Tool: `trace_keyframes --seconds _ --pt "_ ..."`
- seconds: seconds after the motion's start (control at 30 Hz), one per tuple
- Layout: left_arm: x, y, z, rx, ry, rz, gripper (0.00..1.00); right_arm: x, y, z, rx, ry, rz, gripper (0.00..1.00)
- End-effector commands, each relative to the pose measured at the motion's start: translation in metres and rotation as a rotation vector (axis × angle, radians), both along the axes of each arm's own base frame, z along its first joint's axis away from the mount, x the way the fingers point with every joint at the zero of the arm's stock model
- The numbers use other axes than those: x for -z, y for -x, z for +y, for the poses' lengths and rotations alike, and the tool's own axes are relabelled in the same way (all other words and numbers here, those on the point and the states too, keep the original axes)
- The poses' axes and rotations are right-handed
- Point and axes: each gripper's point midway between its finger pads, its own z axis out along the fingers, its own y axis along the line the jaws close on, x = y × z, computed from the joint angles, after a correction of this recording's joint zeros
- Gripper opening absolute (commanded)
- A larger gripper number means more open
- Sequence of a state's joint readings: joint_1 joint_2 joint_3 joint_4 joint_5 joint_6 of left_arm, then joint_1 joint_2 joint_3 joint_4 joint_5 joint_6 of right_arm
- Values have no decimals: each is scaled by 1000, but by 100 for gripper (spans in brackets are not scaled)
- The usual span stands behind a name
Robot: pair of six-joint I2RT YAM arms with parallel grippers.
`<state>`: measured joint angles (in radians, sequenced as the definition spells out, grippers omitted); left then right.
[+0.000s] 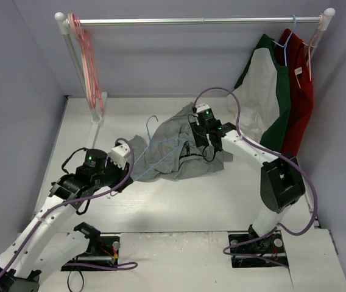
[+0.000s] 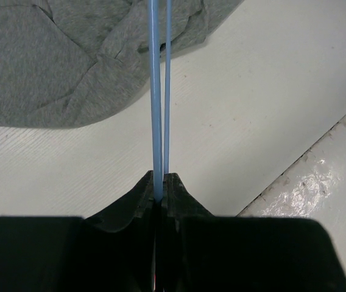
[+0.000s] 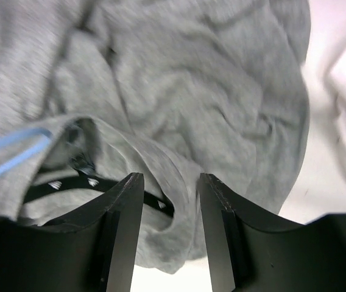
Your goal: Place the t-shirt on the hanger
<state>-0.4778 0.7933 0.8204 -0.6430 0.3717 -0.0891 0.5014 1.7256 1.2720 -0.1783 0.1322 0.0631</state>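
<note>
The grey t-shirt (image 1: 179, 149) lies crumpled on the white table, mid-view. The light-blue wire hanger (image 1: 153, 141) lies partly in it, hook toward the back. My left gripper (image 1: 131, 168) is at the shirt's left edge. In the left wrist view it (image 2: 159, 181) is shut on the hanger's wire (image 2: 155, 91), which runs away over the shirt (image 2: 51, 61). My right gripper (image 1: 198, 148) is on top of the shirt. In the right wrist view it (image 3: 170, 182) is open, with a fold of the shirt's neck edge (image 3: 179, 164) between the jaws. The hanger (image 3: 11, 153) shows at left.
A clothes rack's rail (image 1: 191, 20) spans the back. Pink hangers (image 1: 88, 58) hang at its left end. A white-and-green shirt (image 1: 264, 91) on a blue hanger and a red garment (image 1: 300, 91) hang at its right end. Grey walls close both sides.
</note>
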Motion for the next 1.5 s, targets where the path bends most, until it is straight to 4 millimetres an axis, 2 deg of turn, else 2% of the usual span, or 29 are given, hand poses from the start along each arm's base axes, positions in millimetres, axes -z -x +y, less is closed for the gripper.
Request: trace_keyframes --seconds 0.0,0.17,0.23,0.5,0.77,1.0,1.1,1.27,1.47 --pt "-20 -15 -19 36 72 -79 0 2 7 -19 110 -47 -8 42" --pt "-17 -19 -31 74 59 -73 0 23 10 -31 150 -85 41 42" --pt "-18 -21 -34 82 54 -86 0 28 10 -29 144 -100 52 42" --pt "-18 -23 -36 89 42 -84 0 29 8 -24 122 -131 52 38" --pt "-10 -22 -33 86 18 -72 0 21 9 -16 100 -162 65 42" --pt "-7 -24 -33 85 9 -69 0 36 18 -22 104 -124 110 42" --pt "-7 -24 -34 91 11 -70 0 39 21 -23 104 -121 114 36" --pt "-5 -23 -38 109 20 -62 0 45 21 -23 89 -114 121 18" --pt "-8 -24 -40 116 27 -73 0 41 17 -25 81 -110 111 0"
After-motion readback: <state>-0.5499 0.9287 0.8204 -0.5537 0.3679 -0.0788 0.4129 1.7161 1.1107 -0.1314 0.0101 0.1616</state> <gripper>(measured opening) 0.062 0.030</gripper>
